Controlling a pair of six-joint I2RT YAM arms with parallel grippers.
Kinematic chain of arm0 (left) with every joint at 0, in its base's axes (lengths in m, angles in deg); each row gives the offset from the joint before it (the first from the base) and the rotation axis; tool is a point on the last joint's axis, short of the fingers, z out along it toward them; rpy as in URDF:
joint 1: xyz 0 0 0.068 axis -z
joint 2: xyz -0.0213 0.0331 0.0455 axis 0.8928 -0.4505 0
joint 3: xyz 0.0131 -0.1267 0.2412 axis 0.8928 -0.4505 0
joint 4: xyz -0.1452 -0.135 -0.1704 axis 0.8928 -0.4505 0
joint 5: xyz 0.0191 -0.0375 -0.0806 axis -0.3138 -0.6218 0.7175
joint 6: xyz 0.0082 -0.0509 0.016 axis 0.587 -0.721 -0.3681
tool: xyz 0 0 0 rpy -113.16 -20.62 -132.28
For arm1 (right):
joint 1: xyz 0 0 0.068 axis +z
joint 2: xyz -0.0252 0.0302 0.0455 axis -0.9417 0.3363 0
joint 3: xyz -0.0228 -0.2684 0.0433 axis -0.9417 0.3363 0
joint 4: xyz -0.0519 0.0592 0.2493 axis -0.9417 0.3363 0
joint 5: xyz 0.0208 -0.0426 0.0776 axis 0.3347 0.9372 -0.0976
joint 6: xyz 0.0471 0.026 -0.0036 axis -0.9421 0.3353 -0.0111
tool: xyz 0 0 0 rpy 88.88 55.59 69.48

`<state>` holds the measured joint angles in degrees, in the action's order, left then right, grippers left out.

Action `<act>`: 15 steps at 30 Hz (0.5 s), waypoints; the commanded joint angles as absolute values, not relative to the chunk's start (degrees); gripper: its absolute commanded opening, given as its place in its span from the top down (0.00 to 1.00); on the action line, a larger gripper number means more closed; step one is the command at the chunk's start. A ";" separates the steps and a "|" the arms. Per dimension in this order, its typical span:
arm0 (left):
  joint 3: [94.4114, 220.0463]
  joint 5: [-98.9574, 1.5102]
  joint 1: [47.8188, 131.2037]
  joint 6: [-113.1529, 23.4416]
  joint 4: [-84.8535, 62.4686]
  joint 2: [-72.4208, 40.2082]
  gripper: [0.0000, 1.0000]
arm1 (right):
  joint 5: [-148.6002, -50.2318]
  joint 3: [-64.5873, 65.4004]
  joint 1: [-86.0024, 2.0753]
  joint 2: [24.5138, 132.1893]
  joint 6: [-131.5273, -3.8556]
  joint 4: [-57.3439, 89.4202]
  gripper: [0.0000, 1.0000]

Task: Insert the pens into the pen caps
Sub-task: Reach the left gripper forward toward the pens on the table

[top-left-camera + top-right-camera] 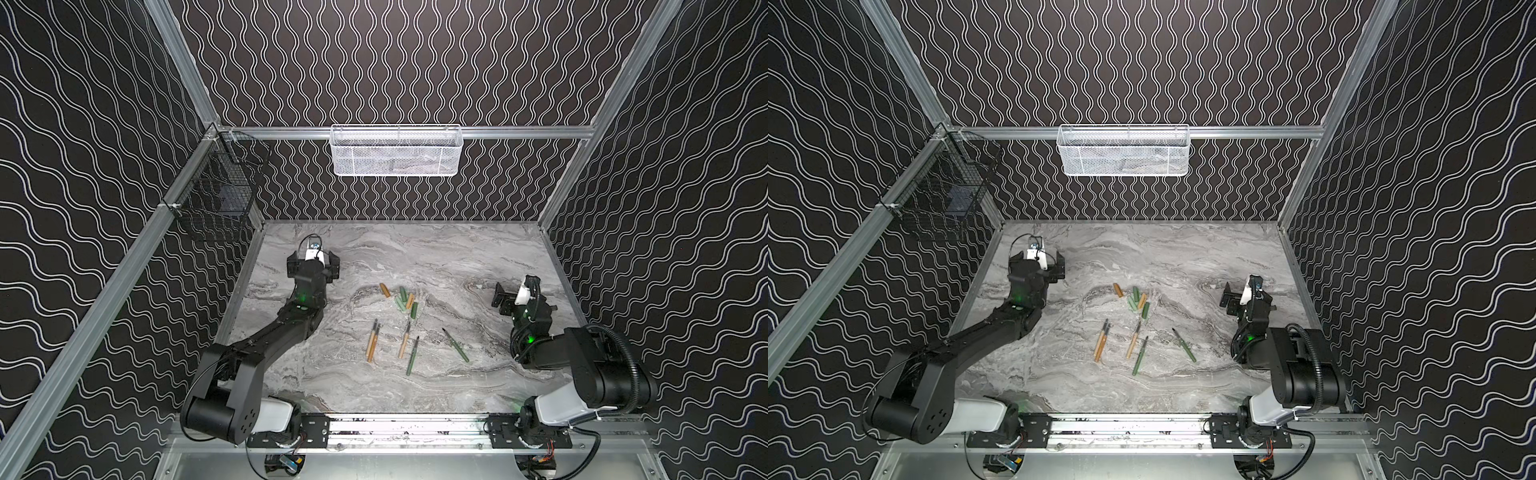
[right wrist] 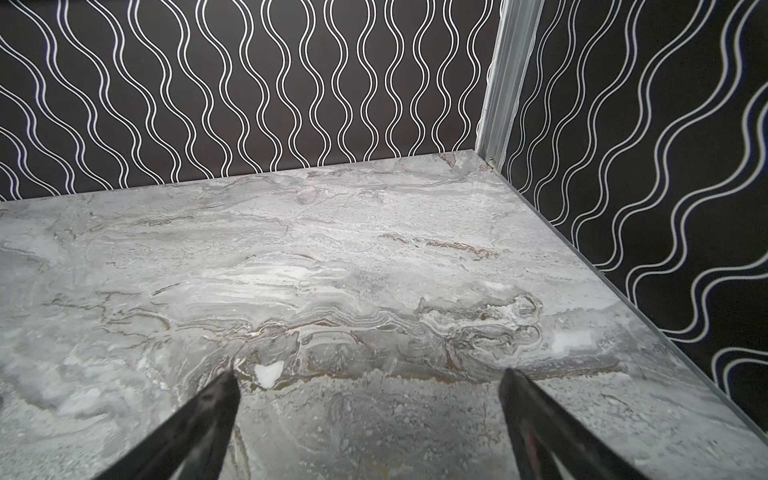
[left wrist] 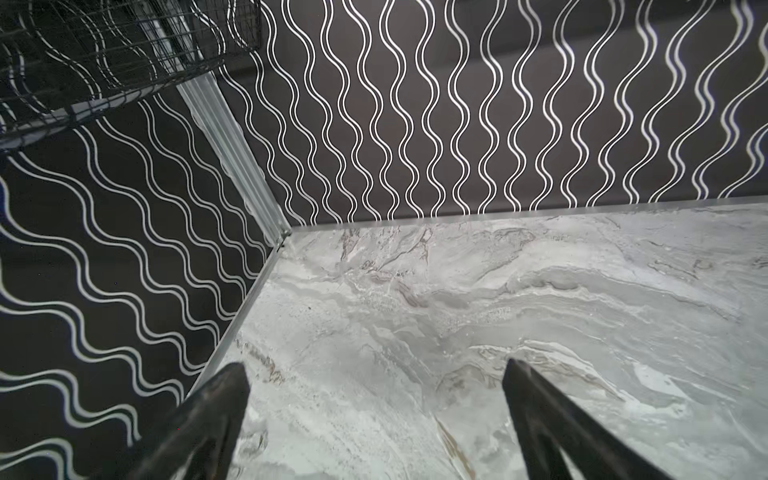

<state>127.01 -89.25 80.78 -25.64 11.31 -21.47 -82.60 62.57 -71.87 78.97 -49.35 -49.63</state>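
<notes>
Grey marbled tabletop (image 1: 374,249), black walls with wavy white lines. Spread wide and empty: left gripper (image 3: 374,370), aimed at one back corner. Likewise right gripper (image 2: 370,374), aimed at the opposite back corner, nothing between the jaws of either.

Out of both wrist views, between the two grippers and behind where they point: pens (image 1: 404,343), five, flat, uncapped. Long axes roughly near-to-far, dark tips toward the pen caps (image 1: 401,301) clustered just beyond.

Nearest the right gripper, the outlying green pen (image 1: 456,345). Nearest the left gripper, probably the lone tan cap (image 1: 385,290). Needs a turn-about of either arm before any reach.

Hung on the rails, well above both grippers: white mesh basket (image 1: 395,151), contents unclear through the mesh. Black wire basket (image 1: 220,183), a dark shape inside, not identifiable.
</notes>
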 commanded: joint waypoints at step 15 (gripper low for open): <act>150.46 -90.02 93.76 -53.26 -47.79 -16.20 0.01 | -82.66 62.39 -71.75 78.97 -49.55 -52.06 0.00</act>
<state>151.07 -93.84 93.29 -49.18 -40.86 -17.99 -82.60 62.57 -71.87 78.97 -49.35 -49.63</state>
